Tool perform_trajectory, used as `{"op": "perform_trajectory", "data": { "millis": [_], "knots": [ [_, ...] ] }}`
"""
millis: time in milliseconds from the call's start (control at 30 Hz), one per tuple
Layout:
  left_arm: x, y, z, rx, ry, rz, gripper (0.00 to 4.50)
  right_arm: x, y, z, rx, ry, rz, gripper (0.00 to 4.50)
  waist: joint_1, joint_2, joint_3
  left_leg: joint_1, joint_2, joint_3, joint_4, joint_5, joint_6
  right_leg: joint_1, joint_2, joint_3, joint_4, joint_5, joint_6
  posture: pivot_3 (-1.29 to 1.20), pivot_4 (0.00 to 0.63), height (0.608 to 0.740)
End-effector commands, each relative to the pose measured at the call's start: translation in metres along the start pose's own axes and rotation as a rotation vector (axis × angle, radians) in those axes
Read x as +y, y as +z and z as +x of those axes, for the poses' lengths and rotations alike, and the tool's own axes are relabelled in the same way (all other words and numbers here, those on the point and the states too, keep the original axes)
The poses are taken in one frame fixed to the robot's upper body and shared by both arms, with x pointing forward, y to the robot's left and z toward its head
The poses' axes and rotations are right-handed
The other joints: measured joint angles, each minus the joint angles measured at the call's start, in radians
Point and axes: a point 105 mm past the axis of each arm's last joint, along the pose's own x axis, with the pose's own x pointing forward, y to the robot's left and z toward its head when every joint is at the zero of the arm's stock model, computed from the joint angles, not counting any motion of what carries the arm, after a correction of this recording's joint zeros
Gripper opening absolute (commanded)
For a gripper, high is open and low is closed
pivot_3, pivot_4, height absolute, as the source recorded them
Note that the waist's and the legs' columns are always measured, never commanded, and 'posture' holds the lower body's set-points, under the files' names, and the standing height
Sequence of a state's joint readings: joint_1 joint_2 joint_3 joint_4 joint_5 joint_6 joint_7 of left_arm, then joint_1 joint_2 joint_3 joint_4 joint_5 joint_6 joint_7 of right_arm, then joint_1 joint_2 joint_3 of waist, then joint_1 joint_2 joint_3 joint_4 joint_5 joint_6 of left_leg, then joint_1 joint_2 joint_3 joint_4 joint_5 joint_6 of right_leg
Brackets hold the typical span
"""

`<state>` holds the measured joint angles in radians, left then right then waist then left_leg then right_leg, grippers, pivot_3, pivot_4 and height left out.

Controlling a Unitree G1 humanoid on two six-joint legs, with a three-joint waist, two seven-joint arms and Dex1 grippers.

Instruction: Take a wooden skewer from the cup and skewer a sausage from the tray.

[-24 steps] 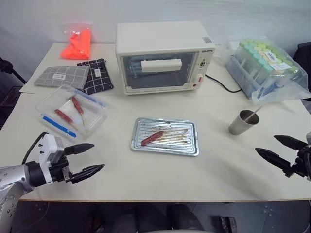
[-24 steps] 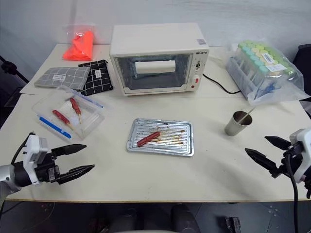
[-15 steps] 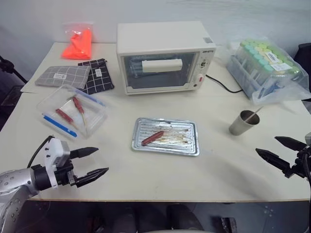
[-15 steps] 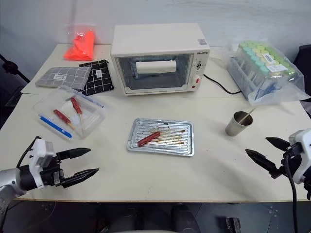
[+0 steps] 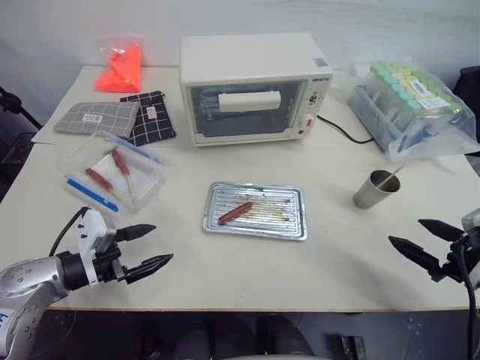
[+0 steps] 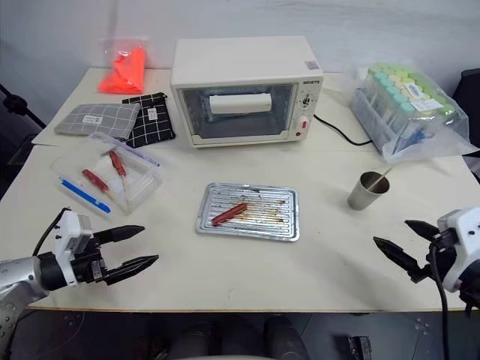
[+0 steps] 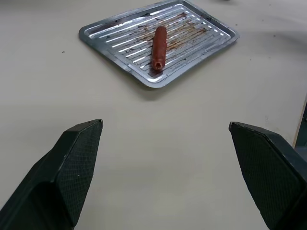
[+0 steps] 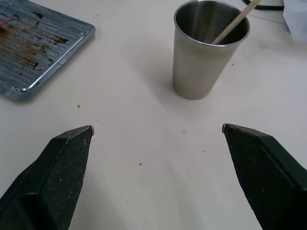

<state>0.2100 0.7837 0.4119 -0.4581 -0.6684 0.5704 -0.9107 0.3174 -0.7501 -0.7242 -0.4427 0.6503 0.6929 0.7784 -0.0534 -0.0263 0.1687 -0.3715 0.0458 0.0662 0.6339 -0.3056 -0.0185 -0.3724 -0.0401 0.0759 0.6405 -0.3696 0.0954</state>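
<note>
I read no legible writing. Both my end effectors (image 5: 146, 246) (image 6: 403, 242) hang spread, empty; the thin wooden skewer (image 8: 235, 20) leans inside the grey metal cup (image 8: 205, 52), right of the ribbed silver tray (image 5: 291, 222) holding the reddish-brown sausage (image 7: 159, 47).

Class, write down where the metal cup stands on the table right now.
In the head views the cup stands on the table's right side, right of the tray, in front of the bagged tubes, with a skewer inside.

Reddish-brown sausage (image 5: 235, 213) — ribbed silver tray (image 5: 291, 227)
</note>
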Motion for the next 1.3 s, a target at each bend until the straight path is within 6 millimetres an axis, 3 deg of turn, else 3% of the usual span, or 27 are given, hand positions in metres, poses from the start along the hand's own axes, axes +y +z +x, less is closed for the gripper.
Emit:
{"op": "perform_trajectory", "data": {
  "millis": [33,300,433,600,700,900,1067,1167,1267,1300],
  "knots": [
    [-0.009,0.022,0.009,-0.058,-0.091,0.01,4.45,-0.006,0.027,-0.001,-0.122,-0.053,0.032,4.5,-0.001,0.0,0.0,0.0,0.0,0.0,0.001,0.0,0.0,0.0,0.0,0.0,0.001,0.0,0.0,0.0,0.15,0.74],
    [-0.014,0.089,0.046,-0.185,-0.361,0.064,4.45,-0.03,0.067,0.025,-0.291,-0.178,0.192,4.5,0.001,0.001,0.0,0.001,0.0,-0.001,0.008,0.001,0.0,0.001,0.002,0.0,0.007,0.001,0.001,0.0,0.15,0.74],
    [-0.014,0.111,0.065,-0.216,-0.436,0.112,4.45,-0.04,0.068,0.047,-0.273,-0.237,0.233,4.5,0.0,0.001,0.001,-0.005,0.001,-0.001,0.014,0.002,-0.001,-0.002,0.004,0.001,0.007,0.001,0.001,0.0,0.15,0.74],
    [-0.024,0.113,0.078,-0.199,-0.513,0.145,4.45,-0.047,0.064,0.068,-0.262,-0.279,0.275,4.5,-0.003,0.002,0.001,-0.005,0.002,0.002,0.013,0.003,-0.004,-0.004,0.006,0.006,0.006,0.001,0.002,0.0,0.15,0.74],
    [-0.029,0.11,0.084,-0.189,-0.536,0.155,4.5,-0.051,0.058,0.078,-0.248,-0.31,0.288,3.96,-0.002,0.002,0.001,-0.005,0.003,0.003,0.013,0.003,-0.004,-0.004,0.007,0.008,0.006,0.001,0.002,0.0,0.15,0.74],
    [-0.031,0.109,0.089,-0.196,-0.546,0.165,4.5,-0.054,0.064,0.088,-0.29,-0.298,0.306,2.37,-0.001,0.003,0.002,-0.005,0.003,0.003,0.015,0.003,-0.005,-0.004,0.008,0.009,0.008,0.001,0.002,0.0,0.15,0.74],
    [-0.029,0.109,0.091,-0.201,-0.537,0.175,4.5,-0.057,0.07,0.097,-0.317,-0.295,0.326,2.37,-0.003,0.003,0.002,-0.004,0.003,0.004,0.016,0.003,-0.004,-0.004,0.009,0.011,0.01,0.002,0.003,0.0,0.15,0.74],
    [-0.029,0.109,0.092,-0.201,-0.537,0.179,4.5,-0.058,0.072,0.1,-0.33,-0.297,0.34,1.67,-0.002,0.003,0.002,-0.003,0.004,0.003,0.015,0.003,-0.005,-0.005,0.009,0.011,0.01,0.002,0.002,0.0,0.15,0.74],
    [-0.028,0.109,0.092,-0.2,-0.537,0.183,4.5,-0.057,0.072,0.101,-0.335,-0.291,0.363,1.67,-0.003,0.004,0.002,-0.004,0.003,0.004,0.015,0.003,-0.005,-0.004,0.009,0.011,0.01,0.002,0.002,0.0,0.15,0.74],
    [-0.028,0.11,0.092,-0.201,-0.536,0.185,4.5,-0.056,0.072,0.102,-0.334,-0.29,0.365,1.48,-0.003,0.004,0.002,-0.004,0.003,0.004,0.015,0.003,-0.005,-0.004,0.009,0.011,0.01,0.002,0.002,0.0,0.15,0.74]
  ]
}}
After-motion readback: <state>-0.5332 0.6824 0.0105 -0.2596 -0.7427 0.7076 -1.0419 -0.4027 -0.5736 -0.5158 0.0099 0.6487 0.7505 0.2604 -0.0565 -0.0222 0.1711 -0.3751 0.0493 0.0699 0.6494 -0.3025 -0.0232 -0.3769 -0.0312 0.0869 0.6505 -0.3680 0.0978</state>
